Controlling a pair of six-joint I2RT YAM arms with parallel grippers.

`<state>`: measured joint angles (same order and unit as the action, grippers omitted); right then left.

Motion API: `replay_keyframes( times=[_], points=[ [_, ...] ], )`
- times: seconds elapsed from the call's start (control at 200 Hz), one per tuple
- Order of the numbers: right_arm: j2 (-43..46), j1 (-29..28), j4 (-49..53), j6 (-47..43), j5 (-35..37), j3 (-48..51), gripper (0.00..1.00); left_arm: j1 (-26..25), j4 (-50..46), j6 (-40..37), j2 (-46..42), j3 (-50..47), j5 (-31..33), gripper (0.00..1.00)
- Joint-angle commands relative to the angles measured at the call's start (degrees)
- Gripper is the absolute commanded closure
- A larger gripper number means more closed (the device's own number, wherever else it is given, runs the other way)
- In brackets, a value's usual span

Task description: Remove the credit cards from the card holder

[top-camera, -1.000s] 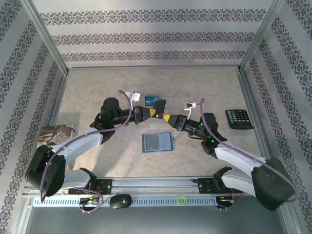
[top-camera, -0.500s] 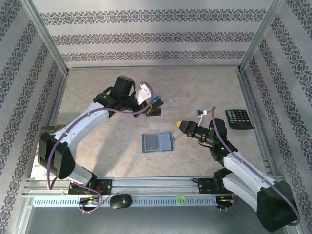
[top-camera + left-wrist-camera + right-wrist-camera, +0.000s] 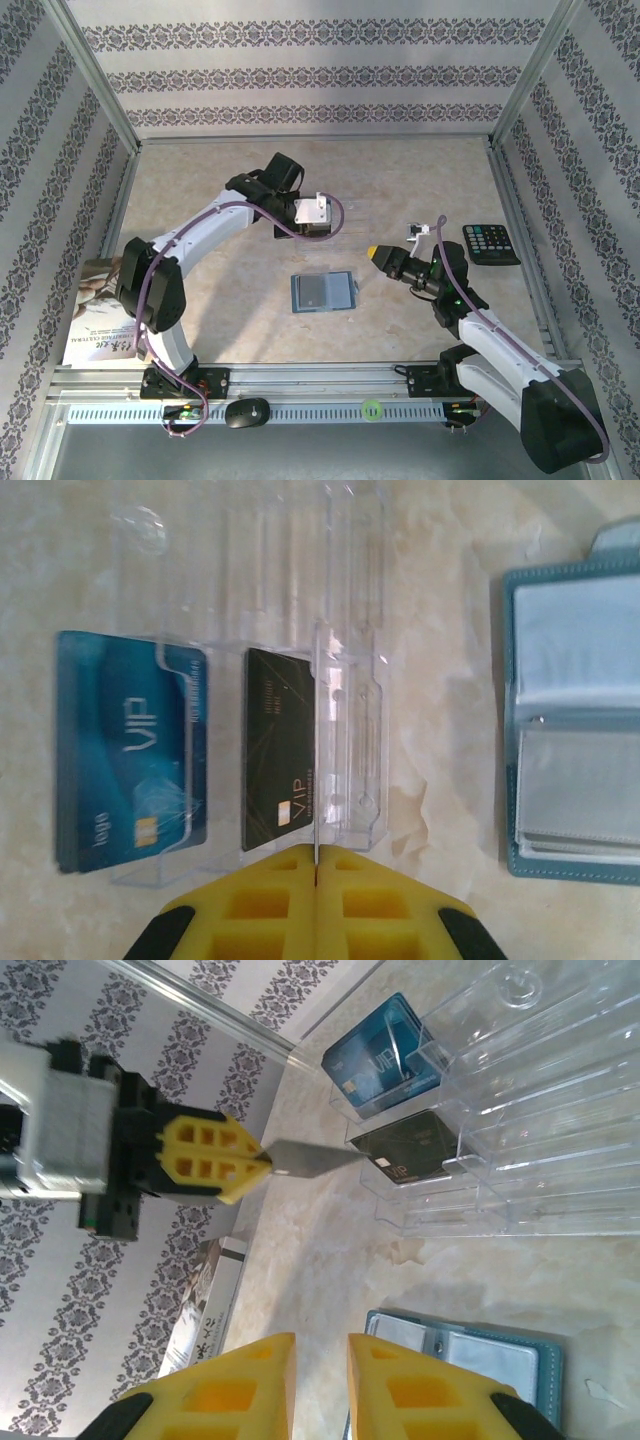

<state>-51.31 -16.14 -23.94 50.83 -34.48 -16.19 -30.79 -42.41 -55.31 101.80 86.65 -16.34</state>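
My left tool (image 3: 316,870) is clamped on a thin grey card (image 3: 315,1158), held edge-on at the clear plastic rack (image 3: 260,570). My right tool (image 3: 320,1350) stands slightly apart, empty. It is the nearer one to the teal-blue bi-fold card holder (image 3: 322,292), which lies open on the table (image 3: 200,200) at its 8 o'clock. The holder's long axis runs 9-to-3, and I can't tell what its pale pockets contain.

The beige worktop (image 3: 200,180) carries an open teal card holder (image 3: 322,292) in the middle, a clear plastic rack (image 3: 260,600) just beyond it, a black calculator (image 3: 491,244) on the right and a booklet (image 3: 95,340) near left.
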Motion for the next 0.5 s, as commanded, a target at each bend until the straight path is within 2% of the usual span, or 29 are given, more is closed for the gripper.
replay_keyframes(
  times=[0.0, 0.34, 0.495],
  points=[
    [-0.36, 1.17, -0.31, -0.74, -1.72, 0.10, 0.79, -1.04, -3.49, -6.24, 1.05, 1.49, 1.96, 1.00],
    [-1.42, 2.17, -0.46, -0.95, -2.17, -0.14, 0.79, -1.99, 0.48, -8.65, 4.51, 1.98, 6.50, 1.00],
    [-1.50, 2.47, -0.44, -0.91, -2.37, 0.01, 0.79, -2.03, 1.56, -7.48, 5.74, 3.35, 6.43, 1.00]
  ],
)
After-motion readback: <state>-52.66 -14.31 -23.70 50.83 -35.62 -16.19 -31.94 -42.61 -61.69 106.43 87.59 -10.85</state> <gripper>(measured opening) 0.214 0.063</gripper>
